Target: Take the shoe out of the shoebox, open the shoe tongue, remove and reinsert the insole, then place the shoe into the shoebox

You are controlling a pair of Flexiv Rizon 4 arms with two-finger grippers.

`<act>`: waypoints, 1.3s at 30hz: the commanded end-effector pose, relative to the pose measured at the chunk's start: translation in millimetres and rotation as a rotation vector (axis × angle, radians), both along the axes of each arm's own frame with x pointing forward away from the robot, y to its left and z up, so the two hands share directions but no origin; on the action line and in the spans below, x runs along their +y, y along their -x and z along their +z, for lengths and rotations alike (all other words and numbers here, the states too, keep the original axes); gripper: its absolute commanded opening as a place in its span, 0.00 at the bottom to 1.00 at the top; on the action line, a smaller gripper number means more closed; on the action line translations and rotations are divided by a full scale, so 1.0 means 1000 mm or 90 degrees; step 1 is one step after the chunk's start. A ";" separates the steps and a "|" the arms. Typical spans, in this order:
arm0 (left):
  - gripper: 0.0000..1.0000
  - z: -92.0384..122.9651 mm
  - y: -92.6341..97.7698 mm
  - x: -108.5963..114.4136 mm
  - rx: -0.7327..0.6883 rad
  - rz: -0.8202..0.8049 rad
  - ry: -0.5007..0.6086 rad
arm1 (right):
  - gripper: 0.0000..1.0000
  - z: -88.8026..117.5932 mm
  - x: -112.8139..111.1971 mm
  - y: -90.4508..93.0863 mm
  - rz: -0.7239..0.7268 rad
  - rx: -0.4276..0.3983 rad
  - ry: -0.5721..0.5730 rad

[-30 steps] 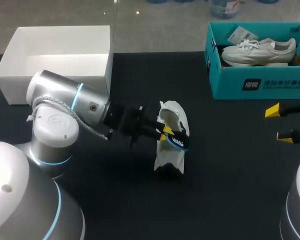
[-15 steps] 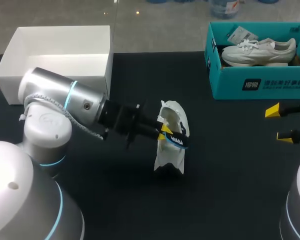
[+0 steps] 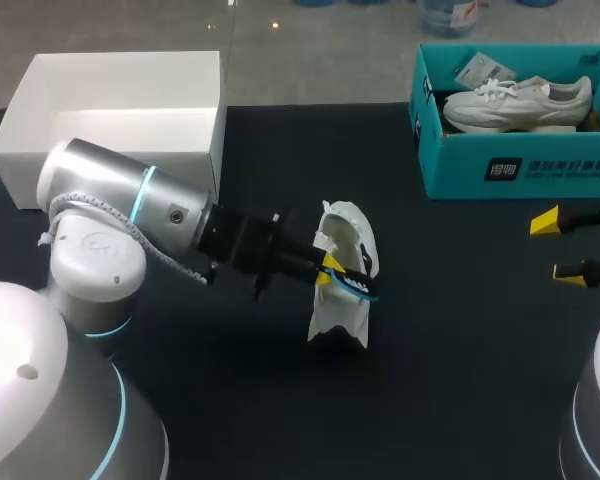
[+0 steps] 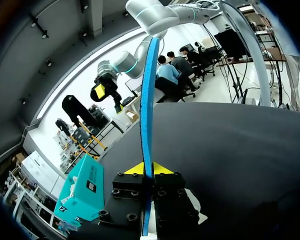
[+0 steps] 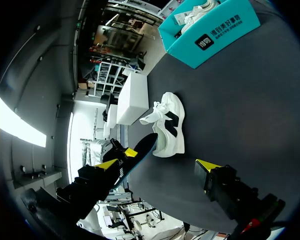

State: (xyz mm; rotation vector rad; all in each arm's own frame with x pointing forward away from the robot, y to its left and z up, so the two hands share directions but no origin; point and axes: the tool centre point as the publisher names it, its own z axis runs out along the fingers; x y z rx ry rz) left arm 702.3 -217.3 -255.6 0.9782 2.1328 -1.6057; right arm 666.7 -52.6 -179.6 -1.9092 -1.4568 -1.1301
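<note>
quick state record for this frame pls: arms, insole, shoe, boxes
left gripper: shut on the blue insole, right by the shoe's opening
right gripper: open, holding nothing, at the table's right side
shoe: on the table, outside both boxes
teal shoebox: far right, second shoe inside
white box: far left, open

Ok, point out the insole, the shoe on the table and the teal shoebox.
insole (image 4: 149,100), left wrist view, on its blue edge, mid-length.
shoe (image 5: 163,136), right wrist view, on its white side.
teal shoebox (image 3: 460,165), head view, on its front wall.
</note>
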 end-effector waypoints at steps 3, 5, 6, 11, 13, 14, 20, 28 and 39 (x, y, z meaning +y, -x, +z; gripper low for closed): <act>0.00 0.011 0.011 -0.002 0.015 -0.018 0.037 | 1.00 0.001 0.000 0.003 -0.003 0.000 0.002; 0.00 0.007 0.012 -0.004 0.022 -0.019 0.046 | 1.00 0.001 0.000 0.003 -0.003 0.000 0.002; 0.00 0.006 0.012 -0.004 0.032 -0.021 0.071 | 1.00 0.001 0.000 0.003 -0.003 0.000 0.002; 0.00 -0.010 0.011 -0.005 0.057 0.002 0.119 | 1.00 0.001 0.000 0.003 -0.003 0.000 0.002; 0.00 -0.016 0.011 -0.004 0.079 0.010 0.130 | 1.00 0.001 0.000 0.003 -0.003 0.000 0.002; 0.00 -0.019 0.011 -0.004 0.076 0.010 0.131 | 1.00 0.001 0.000 0.003 -0.003 0.000 0.002; 0.00 -0.037 0.008 -0.005 0.048 0.015 0.111 | 1.00 0.001 0.000 0.003 -0.003 0.000 0.002; 0.00 -0.050 -0.005 -0.004 0.029 0.032 0.087 | 1.00 0.001 0.000 0.003 -0.003 0.000 0.002; 0.00 -0.065 -0.027 -0.010 0.028 0.046 0.070 | 1.00 0.001 0.000 0.003 -0.003 0.000 0.002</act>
